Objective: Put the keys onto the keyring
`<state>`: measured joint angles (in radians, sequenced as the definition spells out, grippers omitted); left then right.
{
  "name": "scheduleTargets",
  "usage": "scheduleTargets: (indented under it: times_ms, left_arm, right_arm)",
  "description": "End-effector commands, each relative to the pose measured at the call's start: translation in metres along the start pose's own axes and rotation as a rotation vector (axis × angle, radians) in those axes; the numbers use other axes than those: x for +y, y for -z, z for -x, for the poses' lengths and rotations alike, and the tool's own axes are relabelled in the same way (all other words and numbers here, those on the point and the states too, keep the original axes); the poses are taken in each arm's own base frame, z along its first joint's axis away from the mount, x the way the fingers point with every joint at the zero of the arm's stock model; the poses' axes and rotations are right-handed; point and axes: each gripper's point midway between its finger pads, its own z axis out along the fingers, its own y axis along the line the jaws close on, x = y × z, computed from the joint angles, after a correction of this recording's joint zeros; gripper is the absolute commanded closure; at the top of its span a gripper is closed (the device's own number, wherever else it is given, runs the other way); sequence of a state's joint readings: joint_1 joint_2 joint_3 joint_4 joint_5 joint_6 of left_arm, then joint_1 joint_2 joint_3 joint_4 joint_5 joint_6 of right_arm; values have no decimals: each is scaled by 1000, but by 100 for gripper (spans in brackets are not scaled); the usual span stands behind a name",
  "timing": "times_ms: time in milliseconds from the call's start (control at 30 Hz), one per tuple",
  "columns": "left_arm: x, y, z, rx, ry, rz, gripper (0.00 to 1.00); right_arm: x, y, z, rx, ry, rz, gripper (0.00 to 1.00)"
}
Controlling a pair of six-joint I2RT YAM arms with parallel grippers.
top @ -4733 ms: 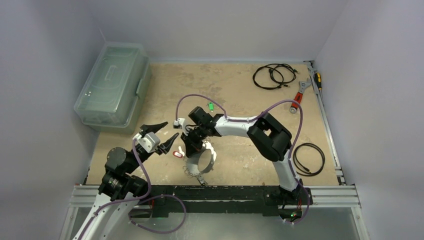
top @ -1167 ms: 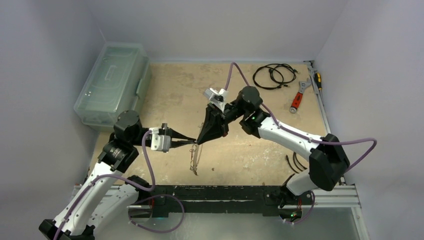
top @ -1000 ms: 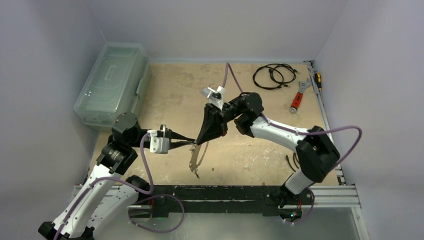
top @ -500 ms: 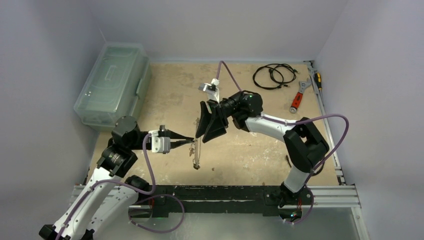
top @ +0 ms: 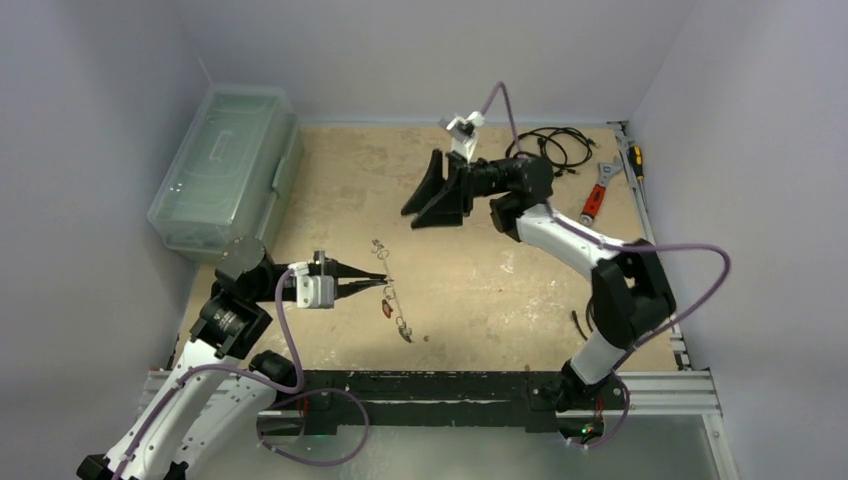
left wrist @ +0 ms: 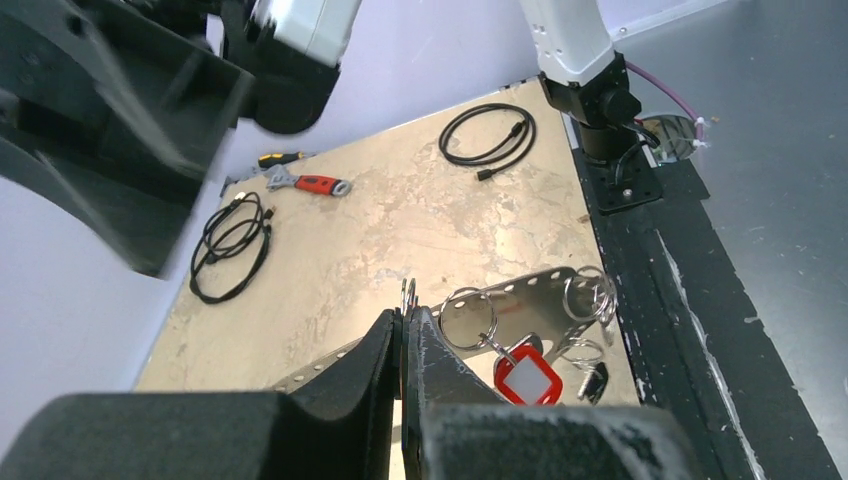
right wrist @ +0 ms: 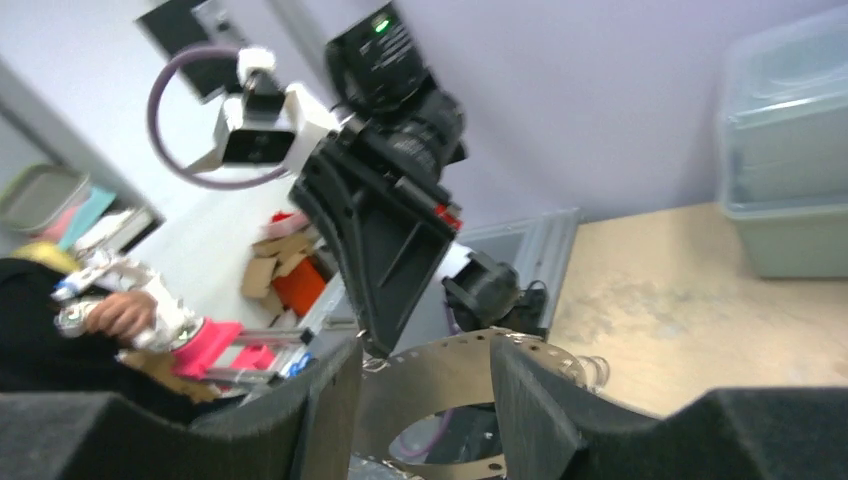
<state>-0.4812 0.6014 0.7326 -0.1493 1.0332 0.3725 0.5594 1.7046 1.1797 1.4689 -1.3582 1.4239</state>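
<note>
**A:** Starting with the left gripper [top: 383, 281]: how wide?

**B:** Pinched nearly shut, just a sliver of a gap between the fingers, clamped on the thin perforated band of the keyring [left wrist: 520, 288].

**A:** And where to look for the keyring?

**B:** Over the near side of the table [top: 500, 280], a little left of centre, held out on edge from the fingertips. Seen almost edge-on from above, so only a thin slanted line there. Low end touching the tabletop or not: impossible to tell.

**A:** Anything hanging on it?

**B:** Yes: split rings [left wrist: 597, 297] along the rim, and a key with a red tag [left wrist: 527, 378] dangling from one of them. Just right of that, a small dark piece [left wrist: 593, 381], too small to name.

**A:** Now the right gripper [top: 412, 216]?

**B:** About half open, holding nothing. Raised toward the far middle, well apart from the keyring, aimed leftward.

**A:** And around the edges?

**B:** Far left, a clear plastic lidded box [top: 225, 170]. Far right, a coiled black cable [top: 545, 152], a red-handled wrench [top: 596, 195] and a screwdriver [top: 634, 160]. Near right, another black cable loop [left wrist: 443, 143].
</note>
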Motion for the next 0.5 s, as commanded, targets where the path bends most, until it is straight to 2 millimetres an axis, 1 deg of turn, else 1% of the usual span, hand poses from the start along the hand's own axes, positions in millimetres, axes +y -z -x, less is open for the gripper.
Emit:
scheduleTargets:
  times_ms: [0, 33, 67, 133, 167, 233, 267, 333, 433, 467]
  left_arm:
    - [13, 2, 26, -39, -70, 54, 100]
    - [14, 3, 26, -36, -74, 59, 100]
    - [15, 3, 26, -34, -74, 62, 100]
    - [16, 3, 27, -34, -78, 67, 100]
    - [17, 3, 25, -33, -76, 73, 100]
    - [23, 2, 27, -42, -82, 100, 100]
    - [25, 2, 27, -49, -71, 113, 100]
    - [34, 1, 37, -97, -87, 155, 100]
    - [36, 1, 50, -184, -84, 180, 100]
    - [35, 1, 54, -219, -85, 183, 100]
  right_arm:
    - [-26, 16, 93, -240, 328, -436, 44]
    - [-38, 25, 98, -208, 395, -617, 41]
    - [-41, 30, 100, -190, 450, -692, 40]
    - [-26, 32, 105, -219, 495, -698, 40]
    - [-23, 37, 106, -227, 536, -730, 40]
    - [-19, 44, 100, -226, 594, -762, 39]
    - [-19, 45, 93, -217, 601, -760, 39]
    - [-16, 43, 75, -174, 640, -719, 39]
    - [-1, 36, 44, -137, 692, -600, 43]
    - [9, 33, 40, -156, 730, -556, 43]
